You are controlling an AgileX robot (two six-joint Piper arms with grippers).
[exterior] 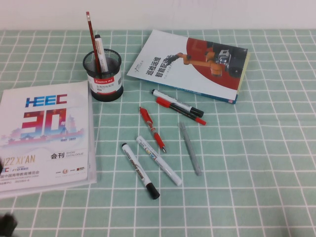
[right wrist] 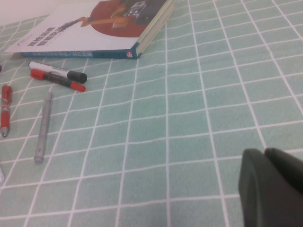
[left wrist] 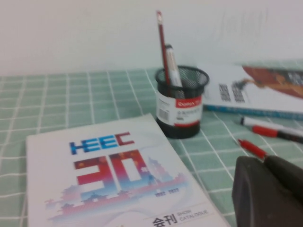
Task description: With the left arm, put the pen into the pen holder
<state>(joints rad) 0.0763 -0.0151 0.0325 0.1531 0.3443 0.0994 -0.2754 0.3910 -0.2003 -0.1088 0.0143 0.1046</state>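
The thin dark-red pen (exterior: pixel 92 37) stands upright in the black mesh pen holder (exterior: pixel 102 74), leaning beside a white marker (exterior: pixel 100 52). The pen (left wrist: pixel 162 42) and the holder (left wrist: pixel 182 101) also show in the left wrist view. My left gripper (left wrist: pixel 263 161) is shut and empty, high over the table, well back from the holder near the catalogue's corner. Only a dark bit of the left arm (exterior: pixel 6 224) shows at the high view's bottom left corner. My right gripper (right wrist: pixel 264 152) is shut and empty over bare cloth, out of the high view.
A white HEEC catalogue (exterior: pixel 44 138) lies at the left. A robot book (exterior: pixel 192 64) lies at the back right. Loose on the checked cloth are a red click pen (exterior: pixel 152 129), three white markers (exterior: pixel 159 160), a grey pen (exterior: pixel 189 148) and a red-and-black marker (exterior: pixel 180 111).
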